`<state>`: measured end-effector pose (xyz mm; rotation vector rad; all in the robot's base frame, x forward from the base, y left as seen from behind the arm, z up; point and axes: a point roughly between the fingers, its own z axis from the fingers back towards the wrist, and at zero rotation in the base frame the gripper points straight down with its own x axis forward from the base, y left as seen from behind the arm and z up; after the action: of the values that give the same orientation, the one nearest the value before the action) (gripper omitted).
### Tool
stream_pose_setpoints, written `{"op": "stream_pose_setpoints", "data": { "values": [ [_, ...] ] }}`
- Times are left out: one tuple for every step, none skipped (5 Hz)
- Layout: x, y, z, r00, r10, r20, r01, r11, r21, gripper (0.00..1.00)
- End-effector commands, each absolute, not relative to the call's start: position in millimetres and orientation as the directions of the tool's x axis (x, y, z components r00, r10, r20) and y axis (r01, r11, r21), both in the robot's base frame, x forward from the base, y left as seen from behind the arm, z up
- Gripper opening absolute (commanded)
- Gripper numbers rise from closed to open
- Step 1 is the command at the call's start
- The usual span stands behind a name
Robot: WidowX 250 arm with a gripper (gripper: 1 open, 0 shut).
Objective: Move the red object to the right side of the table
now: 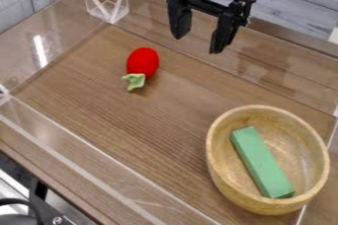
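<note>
The red object [141, 63], a small strawberry-like toy with a light green stem pointing toward the front, lies on the table [119, 120] left of centre. My gripper [199, 30] hangs above the table at the back, up and to the right of the red toy and well apart from it. Its two dark fingers point down and stand open, with nothing between them.
A round wooden bowl [224, 160] sits at the front right with a green rectangular block [262, 162] lying inside it. Low clear acrylic walls [79, 160] edge the tabletop. A small clear folded stand [106, 7] rests at the back left.
</note>
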<state>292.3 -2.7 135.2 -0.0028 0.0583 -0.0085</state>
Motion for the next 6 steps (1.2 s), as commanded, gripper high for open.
{"op": "stream_pose_setpoints", "data": {
  "values": [
    [290.9, 3.9, 123.7, 0.997, -0.002, -0.077, 0.002, 1.0, -0.002, 1.0],
    [289.6, 31.0, 111.4, 0.998, 0.017, -0.056, -0.016, 1.0, 0.01, 1.0],
    [288.9, 67.1, 105.3, 1.0, 0.013, -0.019, -0.013, 1.0, 0.019, 1.0],
    [290.5, 90.3, 97.9, 1.0, 0.011, 0.022, -0.012, 1.0, 0.028, 1.0],
    [293.6, 96.0, 87.4, 0.999, 0.016, 0.04, -0.017, 1.0, 0.023, 1.0],
    [297.7, 102.0, 78.4, 0.998, 0.025, 0.056, -0.026, 0.999, 0.022, 1.0]
  ]
}}
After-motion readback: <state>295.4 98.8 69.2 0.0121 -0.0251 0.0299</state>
